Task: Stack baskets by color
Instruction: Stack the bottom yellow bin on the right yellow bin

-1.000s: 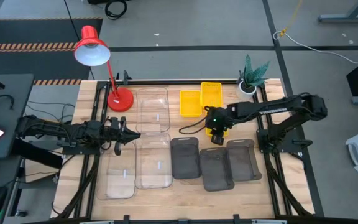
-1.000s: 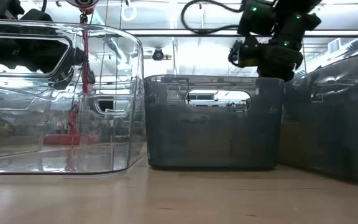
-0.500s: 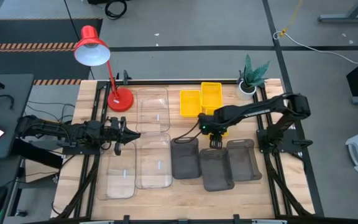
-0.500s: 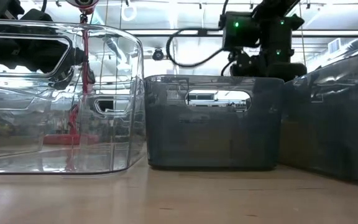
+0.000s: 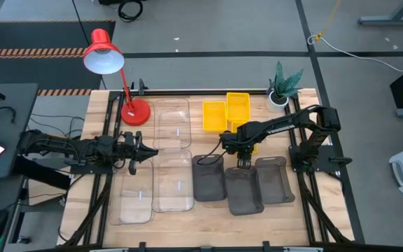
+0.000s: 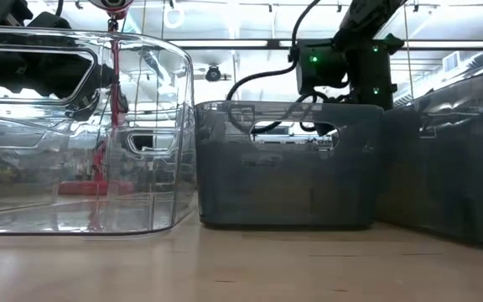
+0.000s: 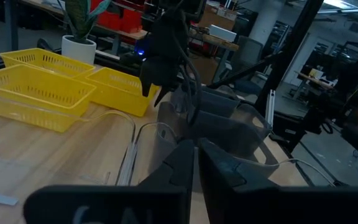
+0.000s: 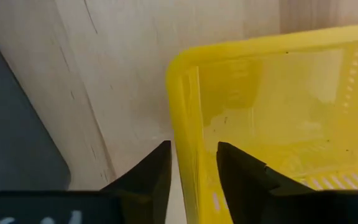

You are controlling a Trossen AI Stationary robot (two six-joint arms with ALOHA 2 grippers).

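Observation:
My right gripper (image 5: 242,155) points down at the near end of a small yellow basket (image 8: 272,124) that rests on the table's middle right, mostly under the arm (image 5: 252,146). It is open, one finger (image 8: 148,174) outside the basket's end wall and the other (image 8: 241,174) inside. Two more yellow baskets (image 5: 214,115) (image 5: 238,105) stand side by side behind it. Three dark grey baskets (image 5: 244,187) sit in a row toward the near edge. Clear baskets (image 5: 172,122) (image 5: 173,180) fill the middle left. My left gripper (image 5: 145,150) waits shut and level at the left. My right gripper comes from above, its fingers across the yellow basket's end wall (image 8: 184,124), one finger inside and one outside. A gap shows beside the wall, and I cannot tell whether either finger touches it. The basket sits flat on the table.
A red desk lamp (image 5: 107,59) stands at the far left and a small potted plant (image 5: 283,84) at the far right corner. The leftmost grey basket (image 8: 17,124) lies close beside the right gripper. Bare wood shows along the near edge (image 5: 208,224).
My right gripper has sunk toward the yellow basket and shifted a little toward the table's near edge, tipping until it points straight down; its arm has folded in over the table. The baskets and my left arm have stayed put.

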